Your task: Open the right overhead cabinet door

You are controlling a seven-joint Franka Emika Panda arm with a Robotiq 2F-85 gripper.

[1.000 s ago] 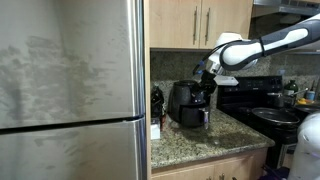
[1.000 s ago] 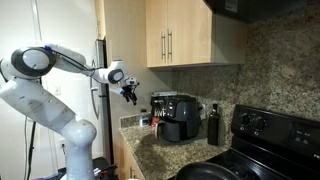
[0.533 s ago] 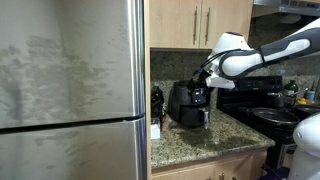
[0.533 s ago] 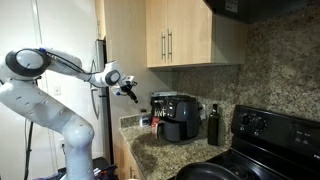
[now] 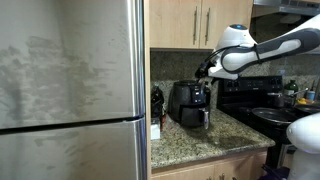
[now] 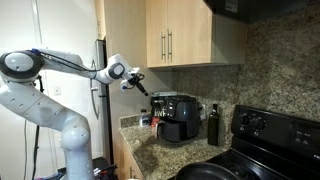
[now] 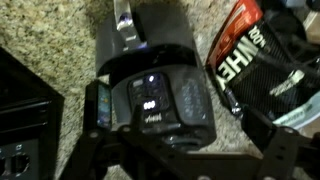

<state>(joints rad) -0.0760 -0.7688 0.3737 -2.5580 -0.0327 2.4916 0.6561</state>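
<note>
The right overhead cabinet door (image 5: 228, 20) is a tan wood panel with a slim silver bar handle (image 5: 208, 16) on its left edge. It is closed in both exterior views (image 6: 190, 35), and its handle (image 6: 170, 45) sits beside the matching left door's handle. My gripper (image 5: 203, 70) hangs in the air below and in front of the cabinets, above the counter (image 6: 141, 84), apart from the door. In the wrist view my gripper (image 7: 188, 152) looks open and empty, with dark fingers (image 7: 285, 150) at the bottom. The door is out of the wrist view.
A black air fryer (image 5: 190, 103) stands on the granite counter (image 5: 200, 142) under the cabinets and fills the wrist view (image 7: 150, 80), next to a dark protein powder bag (image 7: 255, 55). A steel fridge (image 5: 70, 90), a black stove (image 6: 270, 130) and a dark bottle (image 6: 212, 125) stand nearby.
My gripper has risen and moved closer to the overhead cabinets. The cabinet door has stayed closed.
</note>
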